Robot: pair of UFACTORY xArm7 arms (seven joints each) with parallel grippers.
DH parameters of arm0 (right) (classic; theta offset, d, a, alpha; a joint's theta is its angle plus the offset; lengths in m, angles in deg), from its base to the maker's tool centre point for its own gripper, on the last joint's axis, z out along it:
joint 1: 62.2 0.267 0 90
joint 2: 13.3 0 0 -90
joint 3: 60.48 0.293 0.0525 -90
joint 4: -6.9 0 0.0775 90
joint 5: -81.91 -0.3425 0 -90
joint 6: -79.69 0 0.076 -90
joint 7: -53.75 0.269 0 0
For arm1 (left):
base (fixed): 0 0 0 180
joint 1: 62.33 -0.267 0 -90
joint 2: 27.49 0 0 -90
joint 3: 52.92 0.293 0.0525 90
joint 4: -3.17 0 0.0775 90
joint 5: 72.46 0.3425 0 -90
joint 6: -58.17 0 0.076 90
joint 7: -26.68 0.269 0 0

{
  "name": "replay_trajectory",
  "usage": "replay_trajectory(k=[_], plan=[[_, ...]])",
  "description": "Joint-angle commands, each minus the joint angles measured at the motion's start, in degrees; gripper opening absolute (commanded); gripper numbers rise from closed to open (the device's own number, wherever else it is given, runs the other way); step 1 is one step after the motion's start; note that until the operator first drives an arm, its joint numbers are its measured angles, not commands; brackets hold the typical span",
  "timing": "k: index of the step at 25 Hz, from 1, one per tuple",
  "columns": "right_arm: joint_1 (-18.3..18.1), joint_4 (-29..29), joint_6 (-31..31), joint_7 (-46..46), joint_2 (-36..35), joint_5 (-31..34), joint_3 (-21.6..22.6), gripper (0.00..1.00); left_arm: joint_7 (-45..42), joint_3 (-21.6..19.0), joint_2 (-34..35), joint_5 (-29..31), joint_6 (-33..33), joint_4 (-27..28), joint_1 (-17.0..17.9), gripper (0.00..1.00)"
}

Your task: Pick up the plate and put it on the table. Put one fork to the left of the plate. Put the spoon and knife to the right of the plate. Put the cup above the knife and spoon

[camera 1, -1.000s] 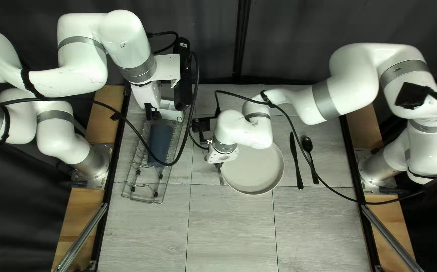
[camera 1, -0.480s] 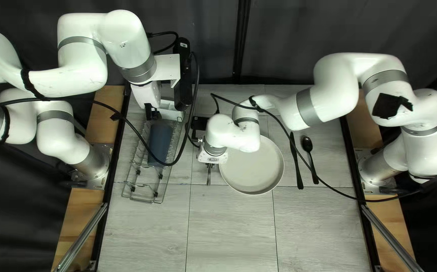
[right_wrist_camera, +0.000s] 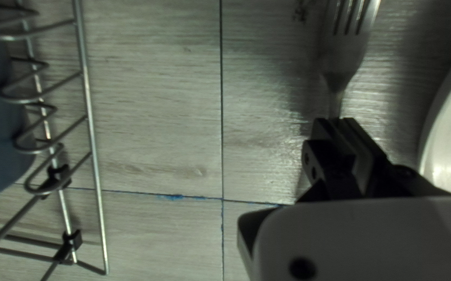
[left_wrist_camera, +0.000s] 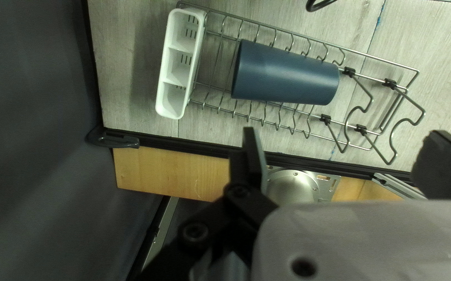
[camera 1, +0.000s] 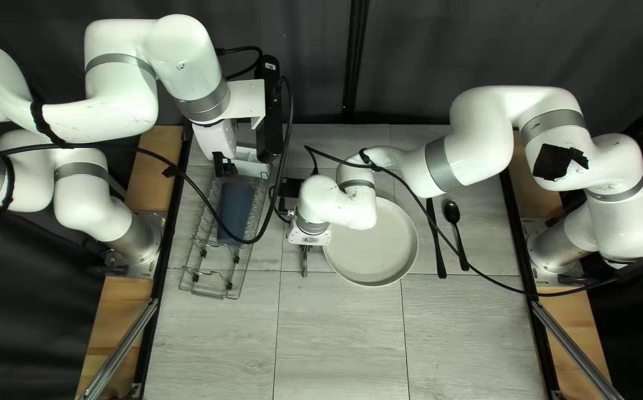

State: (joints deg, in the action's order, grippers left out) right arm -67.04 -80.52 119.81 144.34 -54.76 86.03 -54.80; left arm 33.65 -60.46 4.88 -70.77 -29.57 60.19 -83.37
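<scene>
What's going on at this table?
My right gripper is shut on the fork, left of the plate in the top left view. The knife and spoon lie on the plate's other side. The cup lies in the wire rack; my left gripper is open and empty.

Plate (camera 1: pixel 373 252) parts fork (right_wrist_camera: pixel 346 60) from knife (camera 1: pixel 439 255), spoon (camera 1: pixel 452 212); cup (left_wrist_camera: pixel 288 73) sideways.

Over the past second, the right gripper (camera 1: pixel 305 250) has carried the fork (right_wrist_camera: pixel 346 57) away from the plate (camera 1: pixel 372 248) and nearer the wire rack (right_wrist_camera: pixel 100 208)
</scene>
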Motion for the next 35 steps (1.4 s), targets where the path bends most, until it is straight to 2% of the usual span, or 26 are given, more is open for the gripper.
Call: replay_trajectory(k=[1,4,9,10,12,13,16,19,22,23,25,33,34,35], plan=[[1.6,-0.4,2.3,0.8,1.9,1.7,-0.7,1.0,0.0,0.0,0.0,0.0,0.0,0.0,0.0,1.0],[3.7,2.8,2.7,3.0,6.7,4.3,-1.8,1.0,0.0,0.0,0.0,0.0,0.0,0.0,0.0,1.0],[7.3,16.2,0.7,8.1,20.3,12.1,-3.3,1.0,0.0,0.0,0.0,0.0,0.0,0.0,0.0,1.0],[7.9,20.5,0.1,8.2,24.2,14.3,-3.0,1.0,0.0,0.0,0.0,0.0,0.0,0.0,0.0,1.0],[8.1,26.2,-0.7,6.4,29.1,16.4,-2.4,1.0,0.0,0.0,0.0,0.0,0.0,0.0,0.0,1.0],[7.9,31.8,-2.1,2.7,33.9,17.2,-1.7,1.0,0.0,0.0,0.0,0.0,0.0,0.0,0.0,1.0],[8.7,39.4,-1.6,-7.6,42.2,17.2,-1.1,1.0,0.0,0.0,0.0,0.0,0.0,0.0,0.0,1.0],[10.4,42.4,2.7,-16.7,48.0,15.9,-0.9,1.0,0.0,0.0,0.0,0.0,0.0,0.0,0.0,1.0],[12.9,44.8,9.9,-28.0,55.3,12.7,-2.2,1.0,0.0,0.0,0.0,0.0,0.0,0.0,0.0,1.0],[13.9,45.9,12.8,-33.3,59.0,10.7,-3.7,1.0,0.0,0.0,0.0,0.0,0.0,0.0,0.0,1.0],[14.4,47.4,15.7,-38.1,63.2,8.4,-6.0,1.0,0.0,0.0,0.0,0.0,0.0,0.0,0.0,1.0],[14.5,48.2,16.0,-38.2,63.9,9.2,-5.5,1.0,0.0,0.0,0.0,0.0,0.0,0.0,0.0,1.0],[14.7,49.1,17.2,-38.9,65.7,9.1,-5.6,1.0,0.0,0.0,0.0,0.0,0.0,0.0,0.0,1.0],[15.3,50.6,20.6,-40.9,70.8,9.0,-5.7,1.0,0.0,0.0,0.0,0.0,0.0,0.0,0.0,1.0]])
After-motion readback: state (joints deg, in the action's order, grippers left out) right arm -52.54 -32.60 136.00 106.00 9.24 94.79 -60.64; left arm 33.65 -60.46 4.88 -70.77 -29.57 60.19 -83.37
